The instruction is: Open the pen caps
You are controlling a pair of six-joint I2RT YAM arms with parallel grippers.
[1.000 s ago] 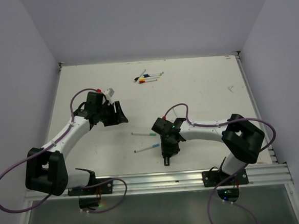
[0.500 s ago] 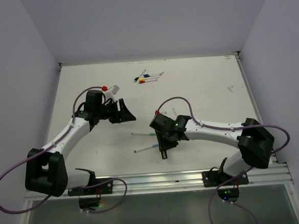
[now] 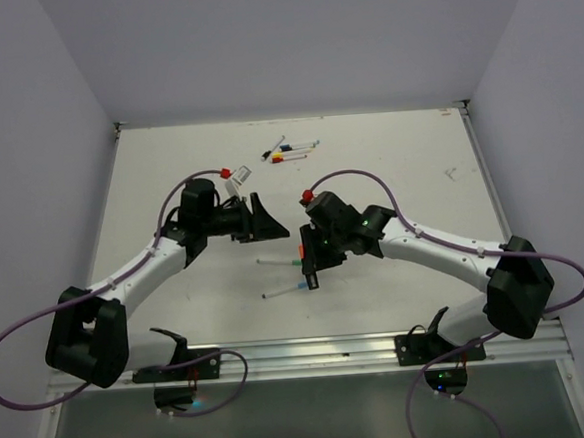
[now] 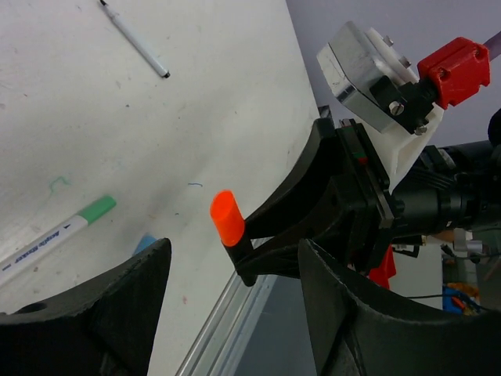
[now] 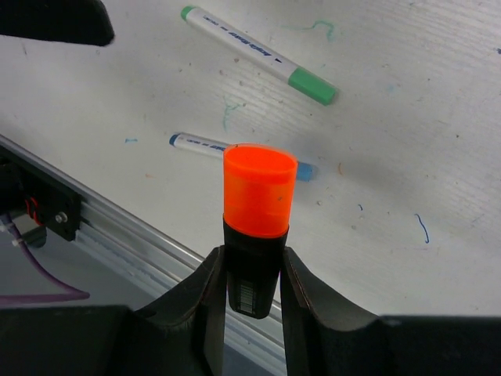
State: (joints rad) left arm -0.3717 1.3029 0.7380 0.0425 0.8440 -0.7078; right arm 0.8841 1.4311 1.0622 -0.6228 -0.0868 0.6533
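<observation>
Gripping the highlighter (image 5: 250,291) in right claw (image 5: 252,258), facing its orange cap (image 5: 259,192) with left claw (image 3: 262,221) wide. Could push the cap aside if misaligned.

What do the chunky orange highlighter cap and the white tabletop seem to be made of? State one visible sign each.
Chunky orange highlighter cap: probably plastic, slightly translucent, smooth with a soft sheen. White tabletop: likely a hard, matte coated board; ink marks sit on its surface.

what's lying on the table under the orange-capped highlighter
Below the highlighter lie a blue-ended pen, its middle hidden behind the orange cap, and a green-ended pen farther off.
</observation>
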